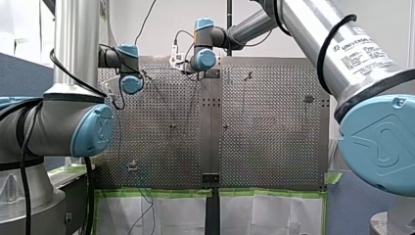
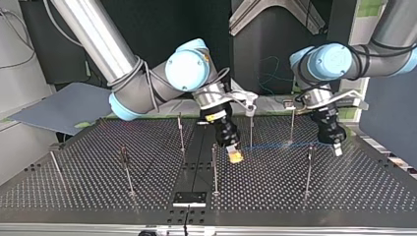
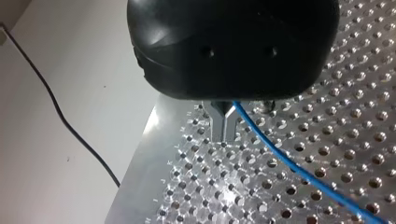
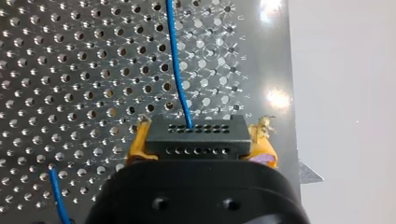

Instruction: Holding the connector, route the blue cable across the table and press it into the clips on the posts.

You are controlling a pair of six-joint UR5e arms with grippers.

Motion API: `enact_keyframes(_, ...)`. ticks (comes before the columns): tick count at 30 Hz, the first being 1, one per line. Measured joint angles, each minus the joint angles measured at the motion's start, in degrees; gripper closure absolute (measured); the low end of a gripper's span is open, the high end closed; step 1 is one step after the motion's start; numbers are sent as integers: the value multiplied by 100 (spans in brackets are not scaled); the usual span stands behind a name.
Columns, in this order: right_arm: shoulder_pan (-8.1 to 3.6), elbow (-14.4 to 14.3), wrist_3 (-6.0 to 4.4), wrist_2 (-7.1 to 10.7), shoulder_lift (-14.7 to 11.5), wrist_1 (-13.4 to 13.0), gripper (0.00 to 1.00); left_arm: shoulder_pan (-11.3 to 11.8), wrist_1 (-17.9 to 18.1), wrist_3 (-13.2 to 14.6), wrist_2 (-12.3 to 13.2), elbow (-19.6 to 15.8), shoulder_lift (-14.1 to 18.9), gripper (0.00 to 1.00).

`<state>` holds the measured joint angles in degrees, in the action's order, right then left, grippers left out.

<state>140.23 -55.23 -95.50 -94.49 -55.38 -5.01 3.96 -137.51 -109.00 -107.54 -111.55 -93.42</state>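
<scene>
My right gripper (image 2: pixel 235 156) is hanging over the perforated table (image 2: pixel 98 191), just right of the middle in the top view. Its yellow pads (image 4: pixel 137 142) are clamping a black connector (image 4: pixel 196 137) by its two short ends. The blue cable (image 4: pixel 176 60) is leaving the connector's upper row of holes and running straight away from the gripper over the holed plate. A further short bit of blue cable is showing beside the gripper's body in the right wrist view.

In the top view the cable is stretching level, well above the table, from the connector rightward to my left gripper (image 3: pixel 223 135), which is standing near the table's right edge. On the way it is passing close by the top of a thin post; I cannot tell whether it is touching it.

The left gripper's metal fingers (image 3: pixel 217 126) are pressing together to a point well above the table. The cable is coming out at their root and slanting off across the holes, so they are pinching it.

More posts are standing upright across the table. One at the near left in the top view is carrying a dark clip (image 2: pixel 123 154) near its top, well apart from the cable. In the front view both arms are reaching to the table's far end.
</scene>
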Motion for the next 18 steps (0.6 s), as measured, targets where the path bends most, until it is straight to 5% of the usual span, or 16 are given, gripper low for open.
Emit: enact_keyframes(18, 31, 278, 87, -9, 360, 78, 100, 230, 38, -49, 421, 316, -417, 100)
